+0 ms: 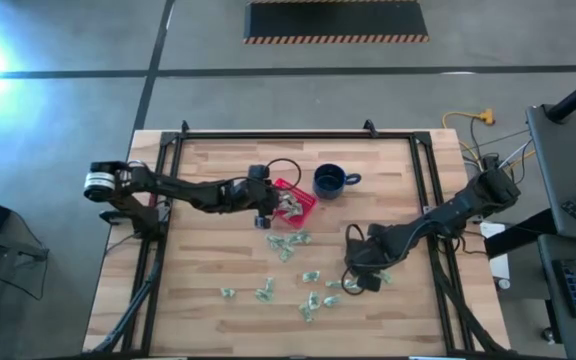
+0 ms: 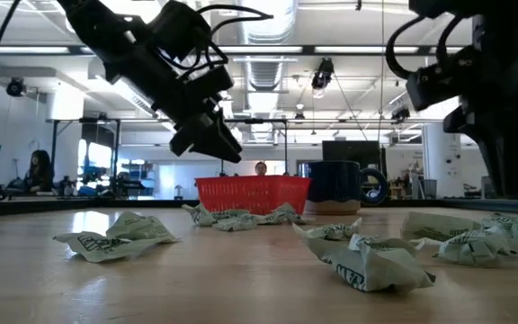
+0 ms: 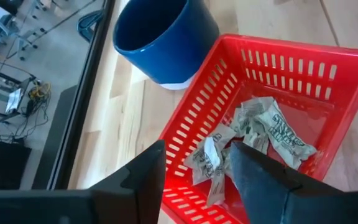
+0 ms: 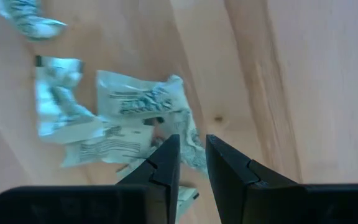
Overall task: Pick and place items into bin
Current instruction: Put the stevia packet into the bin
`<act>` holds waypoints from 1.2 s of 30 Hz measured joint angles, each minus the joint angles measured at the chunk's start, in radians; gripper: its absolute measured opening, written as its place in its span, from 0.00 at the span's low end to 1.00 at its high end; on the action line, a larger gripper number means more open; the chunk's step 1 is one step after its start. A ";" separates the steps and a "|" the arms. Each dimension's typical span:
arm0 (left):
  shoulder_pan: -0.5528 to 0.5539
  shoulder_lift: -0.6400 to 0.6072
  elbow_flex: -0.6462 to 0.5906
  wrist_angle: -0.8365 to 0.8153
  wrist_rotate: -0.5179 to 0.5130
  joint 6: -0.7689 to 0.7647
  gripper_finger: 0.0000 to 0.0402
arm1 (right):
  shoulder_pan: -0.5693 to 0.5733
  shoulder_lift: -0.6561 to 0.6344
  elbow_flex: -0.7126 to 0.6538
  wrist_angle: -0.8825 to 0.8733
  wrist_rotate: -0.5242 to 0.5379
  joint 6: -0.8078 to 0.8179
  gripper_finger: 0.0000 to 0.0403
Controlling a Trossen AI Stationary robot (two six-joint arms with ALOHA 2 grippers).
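Observation:
The red bin (image 1: 304, 192) stands on the table next to the dark blue mug (image 1: 330, 181). Several crinkled green-and-white items (image 3: 260, 127) lie on the bin's floor. My left gripper (image 3: 197, 149) hangs open just above the bin's near left corner (image 2: 252, 193), with nothing between its fingers. More items (image 1: 288, 242) are strewn on the wood toward the near edge. My right gripper (image 4: 192, 143) points down over one of these pieces (image 4: 138, 102) at the right of the scatter. Its fingers are a narrow gap apart, with a piece between them.
Loose pieces lie in a cluster just near of the bin and in a band along the near side (image 1: 308, 305), and some show close in the low view (image 2: 367, 256). A black frame (image 1: 423, 190) borders the wooden top. Bare wood lies at the far left.

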 joint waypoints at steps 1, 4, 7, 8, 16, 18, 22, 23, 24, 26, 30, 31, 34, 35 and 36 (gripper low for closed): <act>0.000 -0.005 0.000 -0.002 0.000 0.000 0.41 | 0.001 0.000 -0.005 0.004 0.000 0.005 0.17; -0.002 -0.015 0.000 0.002 0.001 -0.015 0.41 | 0.005 0.000 -0.020 0.046 0.000 0.005 0.19; -0.004 -0.025 0.000 0.001 0.003 -0.027 0.41 | 0.008 0.000 -0.035 0.093 0.000 0.005 0.22; -0.006 -0.030 0.000 0.001 0.003 -0.028 0.41 | 0.008 0.000 -0.042 0.101 0.000 0.005 0.23; -0.017 -0.032 0.000 -0.006 0.006 -0.078 0.41 | 0.008 0.000 -0.101 0.142 0.000 0.050 0.31; -0.019 -0.032 0.000 -0.008 0.006 -0.080 0.41 | 0.008 0.000 -0.115 0.153 0.000 0.050 0.31; -0.030 -0.036 0.000 -0.008 0.004 -0.082 0.41 | 0.008 0.000 -0.128 0.153 0.000 0.049 0.26; -0.033 -0.037 0.000 -0.007 0.004 -0.082 0.41 | 0.008 0.000 -0.128 0.153 0.000 0.047 0.24; -0.036 -0.038 0.000 -0.008 0.004 -0.082 0.41 | 0.008 0.000 -0.128 0.154 0.000 0.044 0.21; -0.042 -0.043 0.000 -0.008 0.004 -0.082 0.41 | 0.008 0.000 -0.127 0.155 0.004 0.024 0.15; -0.056 -0.054 0.000 -0.009 0.003 -0.082 0.41 | 0.008 0.000 -0.108 0.155 0.020 -0.019 0.04; -0.061 -0.059 0.000 -0.010 0.003 -0.084 0.41 | 0.008 0.000 -0.101 0.155 0.032 -0.029 0.03; -0.074 -0.080 0.000 -0.042 0.003 -0.116 0.41 | 0.008 -0.001 -0.073 0.154 0.058 -0.064 0.03; -0.079 -0.091 0.000 -0.065 0.003 -0.132 0.41 | 0.008 -0.002 -0.061 0.155 0.068 -0.080 0.02; -0.083 -0.105 0.000 -0.096 0.003 -0.141 0.41 | 0.008 -0.002 -0.049 0.155 0.081 -0.096 0.02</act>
